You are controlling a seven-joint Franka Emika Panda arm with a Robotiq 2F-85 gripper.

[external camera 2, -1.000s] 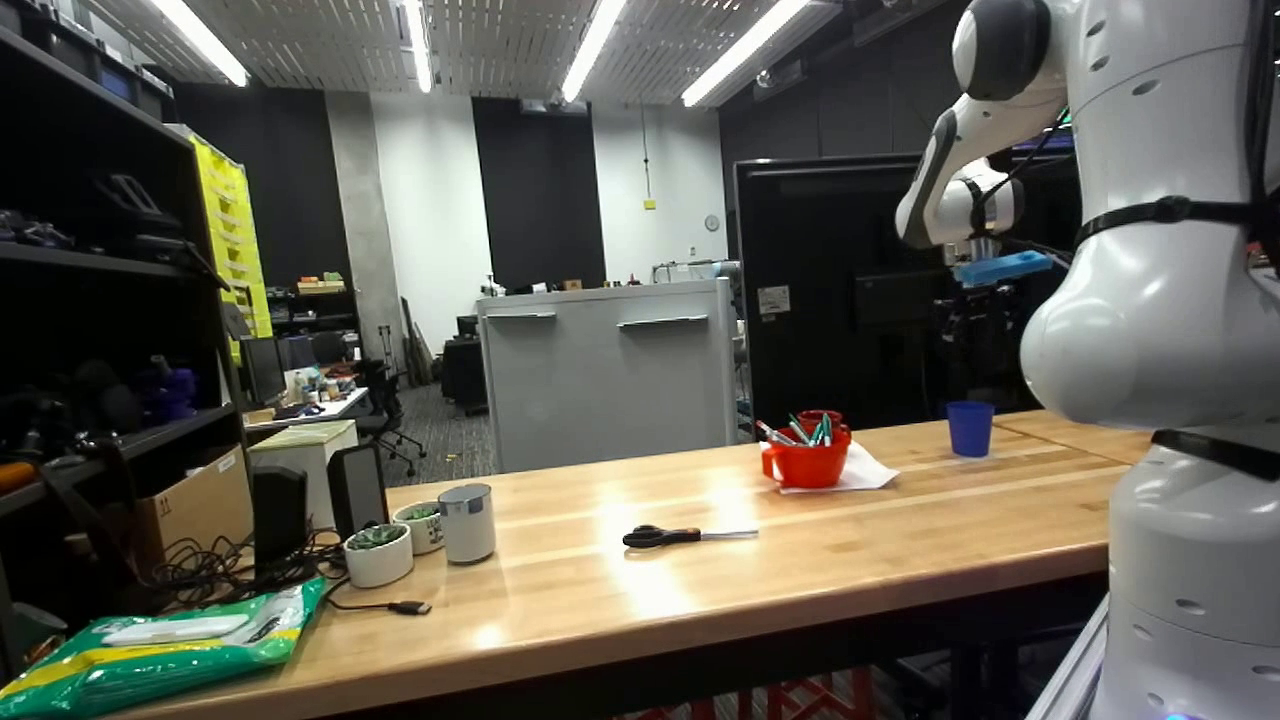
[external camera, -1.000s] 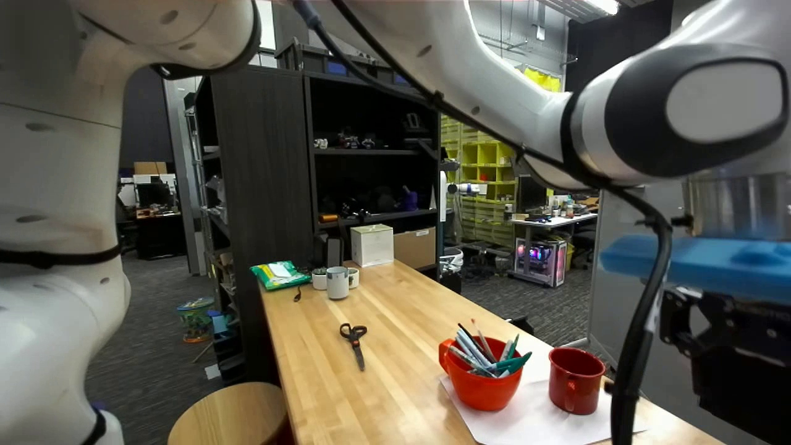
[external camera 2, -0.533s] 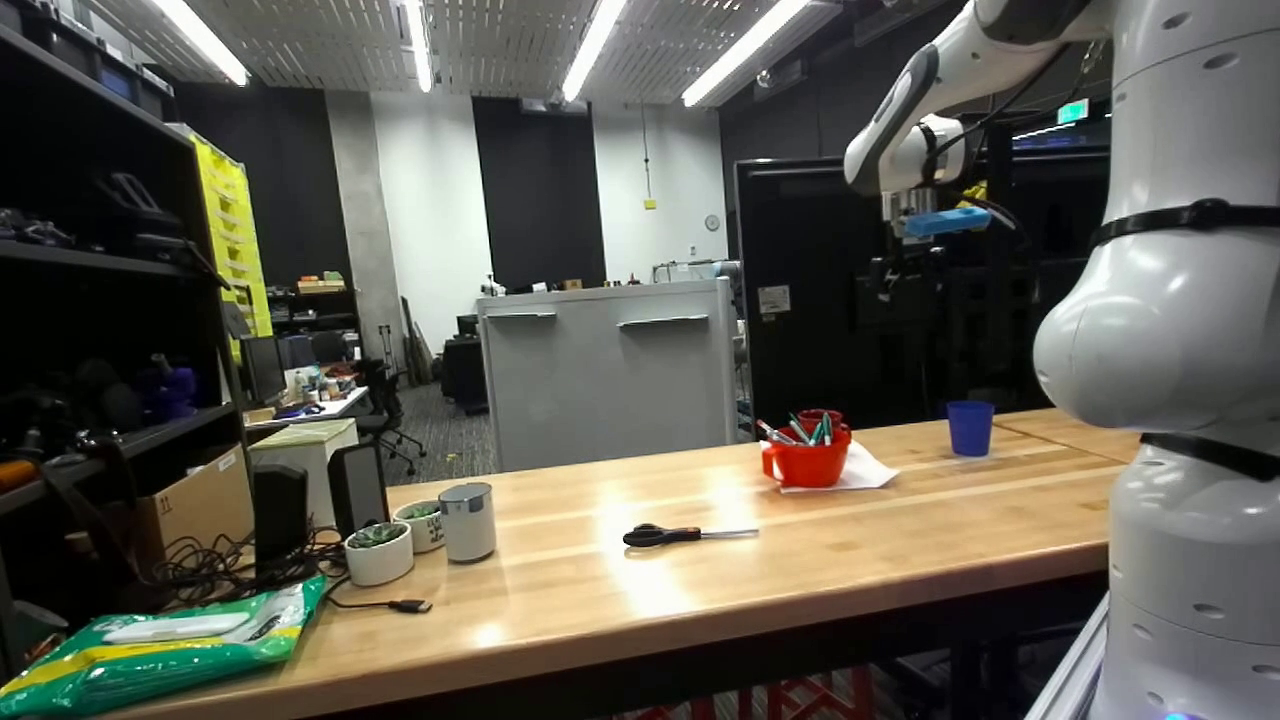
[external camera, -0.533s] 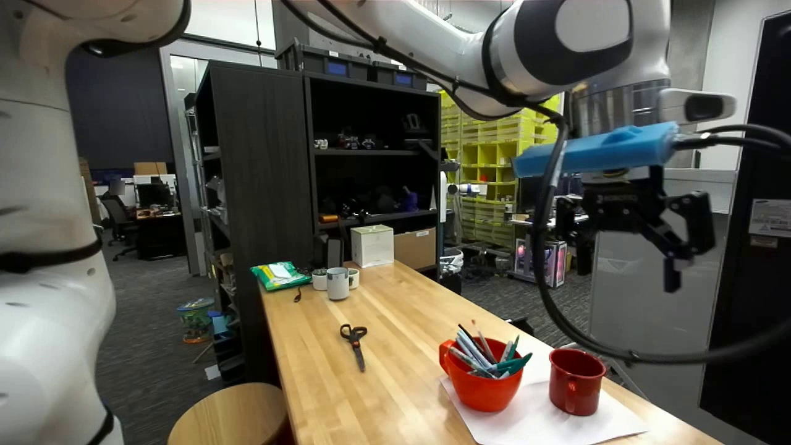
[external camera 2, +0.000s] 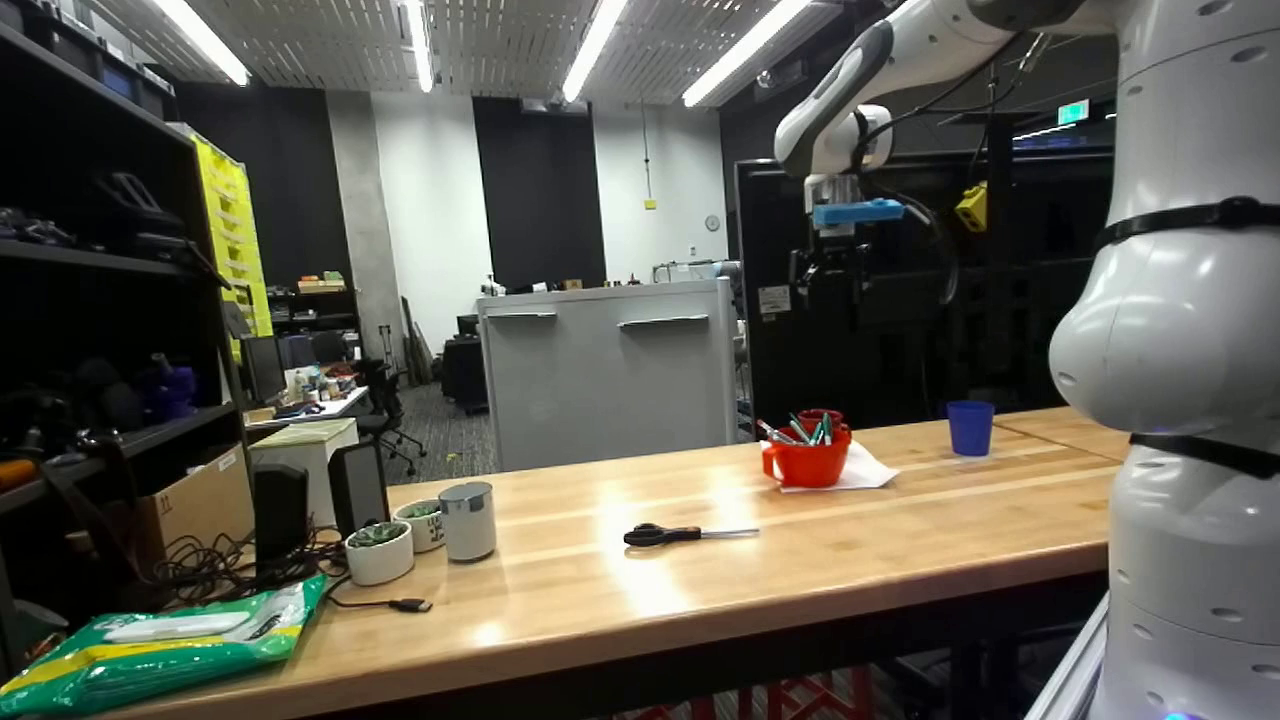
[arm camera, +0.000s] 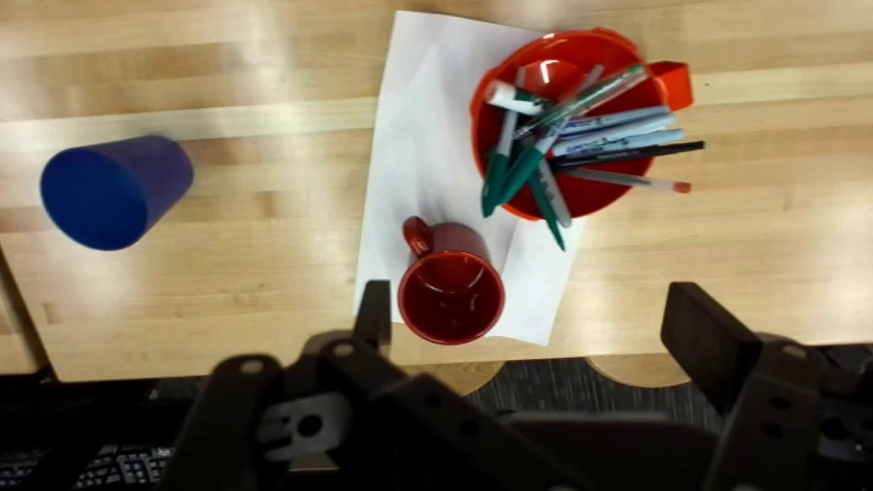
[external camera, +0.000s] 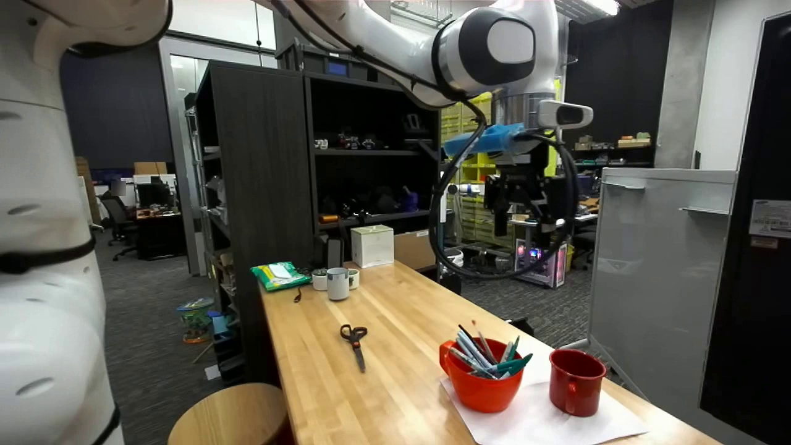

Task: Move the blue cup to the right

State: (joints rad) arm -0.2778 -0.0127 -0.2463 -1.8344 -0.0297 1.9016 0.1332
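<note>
White label [external camera: 770, 218] on the black panel [external camera: 757, 309] had print too small to read; lettering on the marker pens [arm camera: 607, 138] in the red handled bowl [external camera: 484, 394] was too blurred to make out. Arm [external camera 2: 1160, 310] was stretched out, forearm [external camera: 383, 43] sloping down, gripper [arm camera: 532, 315] pointing down well above the wooden table [external camera 2: 560, 580], fingers [arm camera: 709, 337] spread wide in the wrist view. Blue cup [external camera 2: 970, 430] stood upright on the table, right of the bowl and white paper [external camera 2: 868, 470] in an exterior view, well apart from the gripper.
</note>
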